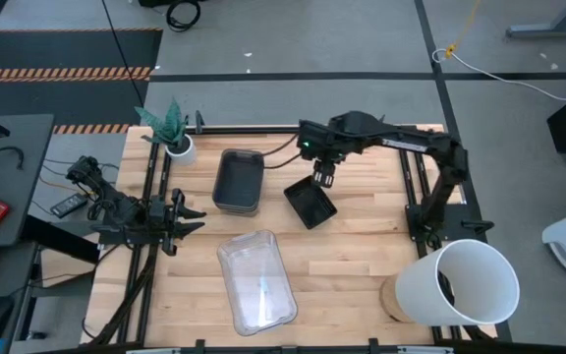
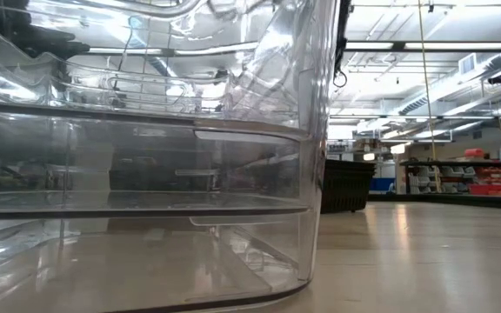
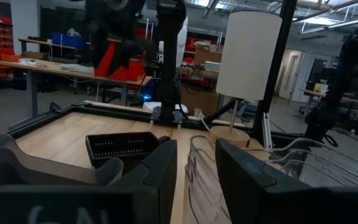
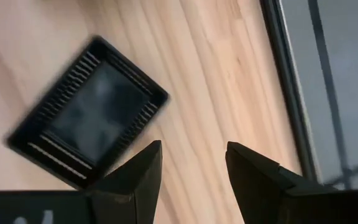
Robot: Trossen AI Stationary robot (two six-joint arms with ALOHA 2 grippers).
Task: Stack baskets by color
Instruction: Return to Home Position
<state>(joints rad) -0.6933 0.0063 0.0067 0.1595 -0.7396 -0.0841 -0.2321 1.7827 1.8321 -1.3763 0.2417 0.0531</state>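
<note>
Judging by the counter (image 1: 352,246), you're nearly done: grey baskets (image 1: 238,181) and clear baskets (image 1: 255,279) look stacked, black tray (image 1: 310,204) lies under the right gripper (image 1: 323,178), jaws released; left gripper (image 1: 187,217) waits, parted.

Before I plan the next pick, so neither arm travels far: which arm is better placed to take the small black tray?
Probably the right. Its gripper hovers well above the black tray with fingers open, while the left gripper waits at the table's left edge, farther away.
</note>
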